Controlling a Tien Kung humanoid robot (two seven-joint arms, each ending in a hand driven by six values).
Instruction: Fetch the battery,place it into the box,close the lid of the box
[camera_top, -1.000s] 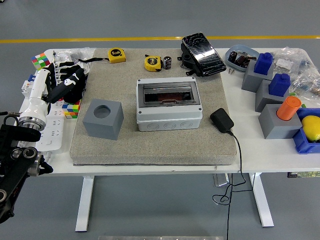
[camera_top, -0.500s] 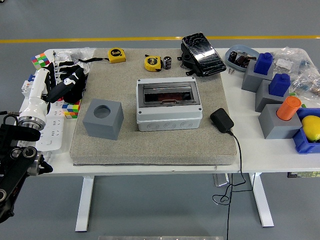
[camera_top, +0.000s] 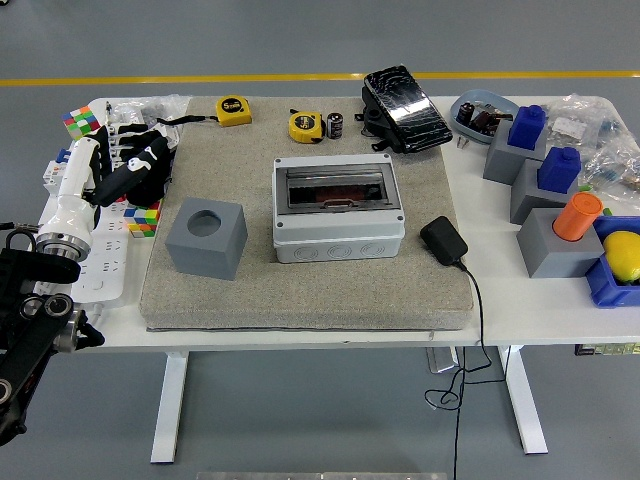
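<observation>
The battery (camera_top: 335, 125), a small black cylinder, stands at the far edge of the grey mat (camera_top: 300, 285), beside a yellow tape measure (camera_top: 305, 125). In the middle of the mat sits the grey box (camera_top: 338, 235); its smoked clear lid (camera_top: 336, 188) lies flat on top. My left hand (camera_top: 140, 165), black on a white forearm, rests at the mat's left edge, well away from both battery and box. Its fingers are relaxed and hold nothing. No right arm shows.
A grey cube with a round hole (camera_top: 206, 237) stands left of the box, a black power adapter (camera_top: 443, 241) with its cable to the right. A black pedal (camera_top: 404, 95) lies behind. Grey blocks with blue and orange pieces (camera_top: 560, 225) crowd the right side; puzzle cubes (camera_top: 84, 121) lie far left.
</observation>
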